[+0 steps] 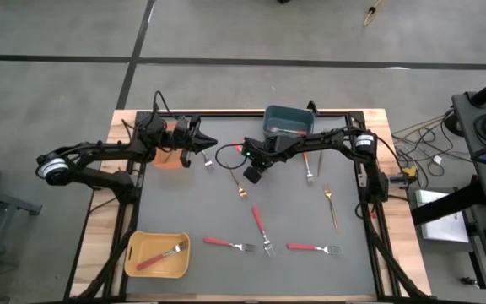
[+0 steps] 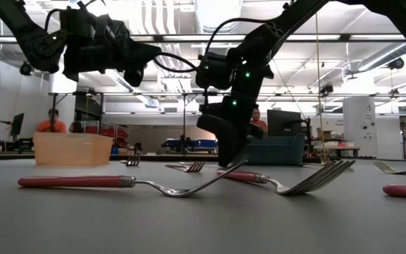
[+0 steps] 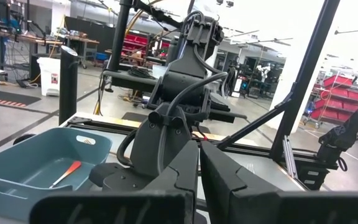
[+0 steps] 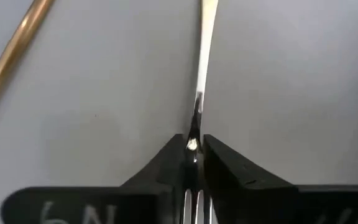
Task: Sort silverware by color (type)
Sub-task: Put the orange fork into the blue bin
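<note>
Right wrist view: fork (image 4: 201, 74) seemingly lengthwise between pinching fingers (image 4: 166, 163).

Right pincer (image 4: 193, 163) — clamped; left (image 3: 199, 180) closed.

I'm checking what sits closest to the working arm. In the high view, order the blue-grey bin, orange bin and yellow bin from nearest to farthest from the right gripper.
From the right gripper, near the table's middle:
1. Blue-grey bin, just beyond it at the far edge.
2. Orange bin, toward the left arm's side.
3. Yellow bin, at the near left corner.
</note>
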Available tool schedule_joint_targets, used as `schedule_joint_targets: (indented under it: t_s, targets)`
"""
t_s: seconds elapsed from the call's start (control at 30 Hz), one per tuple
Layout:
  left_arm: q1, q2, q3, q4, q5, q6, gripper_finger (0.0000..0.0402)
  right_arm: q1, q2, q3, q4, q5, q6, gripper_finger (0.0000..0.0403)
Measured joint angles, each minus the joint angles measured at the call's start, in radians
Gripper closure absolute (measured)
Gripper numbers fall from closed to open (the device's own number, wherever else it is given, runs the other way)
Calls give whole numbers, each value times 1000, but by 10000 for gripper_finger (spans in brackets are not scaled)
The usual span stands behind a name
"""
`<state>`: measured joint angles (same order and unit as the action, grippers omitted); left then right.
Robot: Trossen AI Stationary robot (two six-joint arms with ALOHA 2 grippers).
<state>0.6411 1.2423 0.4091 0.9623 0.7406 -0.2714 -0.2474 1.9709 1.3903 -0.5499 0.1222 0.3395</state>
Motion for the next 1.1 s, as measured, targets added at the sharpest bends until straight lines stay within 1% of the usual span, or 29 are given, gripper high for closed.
schedule_joint_targets:
  t_s: [0.13, 0.33, 0.47, 0.6, 0.67, 0.8, 0.9, 1.0, 1.1]
  targets:
    - [0, 0, 0, 0, 0, 0, 402, 0, -2, 0, -2, 0, -19, 390]
    - [0, 0, 0, 0, 0, 0, 402, 0, -2, 13, -55, -17, -80, 394]
    - [0, 0, 0, -1, 0, 0, 402, 2, -15, 20, -96, -22, -158, 394]
    - [0, 2, 0, -5, 0, 0, 402, 5, -55, 26, -146, -21, -227, 395]
    - [0, 9, 0, -8, 0, 0, 402, 9, -82, 28, -183, 0, -254, 395]
    - [0, 40, 0, -8, 0, 1, 402, 30, -131, 28, -259, 68, -344, 395]
    - [0, 77, 0, -4, 0, 4, 399, 50, -173, 28, -291, 71, -403, 395]
    - [0, 120, 0, 4, 0, 4, 385, 66, -199, 28, -298, 71, -415, 395]
    - [-1, 167, 5, 23, 0, 3, 366, 74, -220, 28, -292, 70, -395, 395]
